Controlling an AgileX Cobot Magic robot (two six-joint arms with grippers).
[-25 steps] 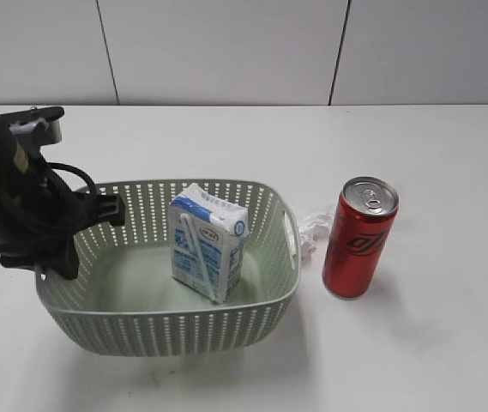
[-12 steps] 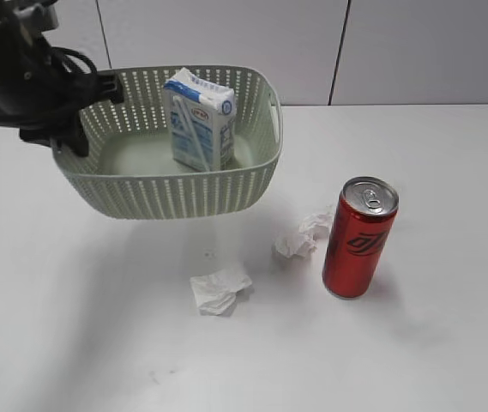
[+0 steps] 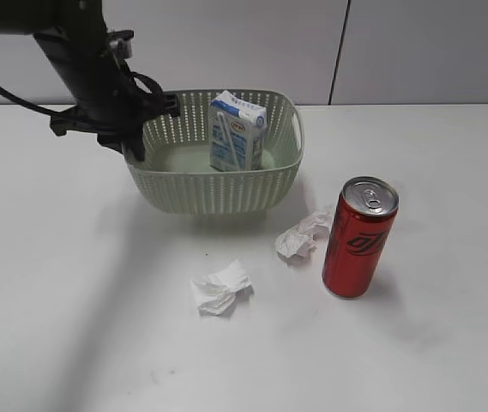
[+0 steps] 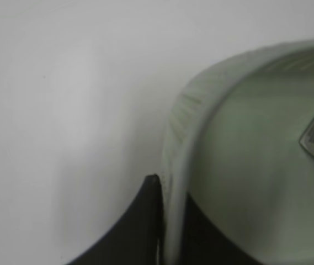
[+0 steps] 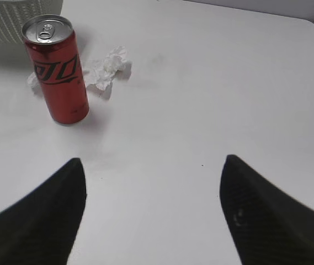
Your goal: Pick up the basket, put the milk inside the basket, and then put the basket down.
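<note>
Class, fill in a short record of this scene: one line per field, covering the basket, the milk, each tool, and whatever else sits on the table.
basket: pale green basket, gripped at its left rim, apparently just above the table
milk: carton standing upright inside the basket
left tool: left tool clamped on the basket wall, one finger each side
right tool: right tool open, empty, above bare table
other items: red can upright, right of the basket; two crumpled tissues, one in front, one beside the can
</note>
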